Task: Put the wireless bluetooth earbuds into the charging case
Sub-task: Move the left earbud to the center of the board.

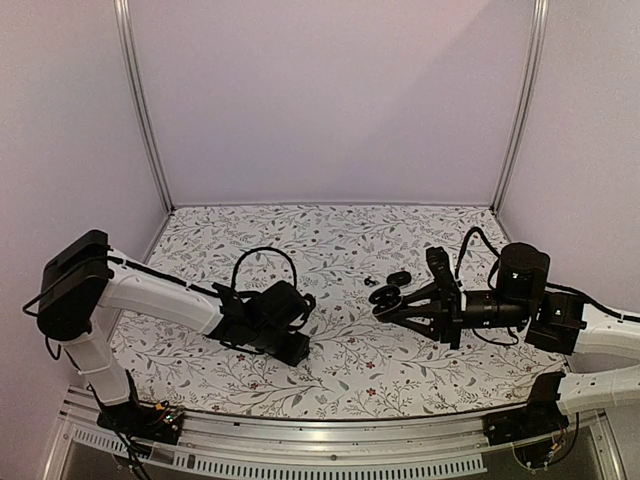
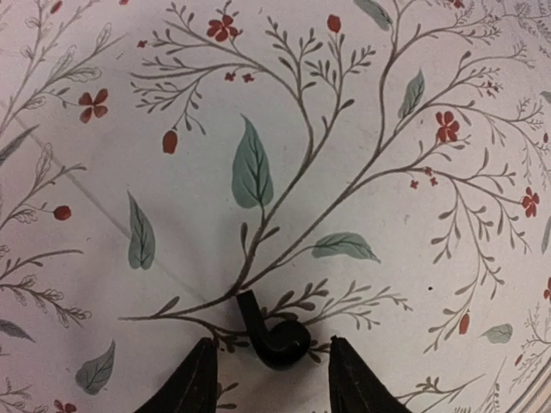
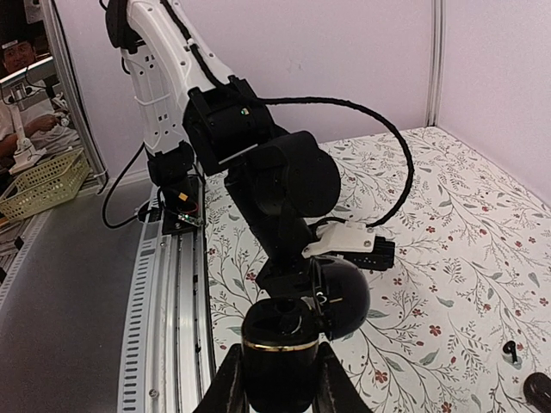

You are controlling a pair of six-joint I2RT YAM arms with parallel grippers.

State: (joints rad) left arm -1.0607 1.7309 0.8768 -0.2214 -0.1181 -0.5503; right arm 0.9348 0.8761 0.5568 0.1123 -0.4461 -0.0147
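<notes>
One small black earbud (image 2: 271, 335) with a short stem lies on the flowered table cloth (image 2: 258, 103), between the fingertips of my left gripper (image 2: 275, 383). That gripper is open and neither finger touches the earbud. My right gripper (image 3: 275, 383) is shut on the black charging case (image 3: 280, 348), which it holds above the table with its lid (image 3: 344, 297) swung open. From above, the charging case (image 1: 385, 297) sits at the tip of the right arm. A second tiny earbud (image 1: 370, 281) lies just beyond it, and this earbud (image 3: 510, 351) also shows in the right wrist view.
Another black pebble-shaped case (image 1: 399, 277) rests on the cloth behind the held one. The left arm (image 1: 160, 290) reaches over the left half of the table. An aluminium rail (image 1: 330, 440) runs along the near edge, and lilac walls enclose the table.
</notes>
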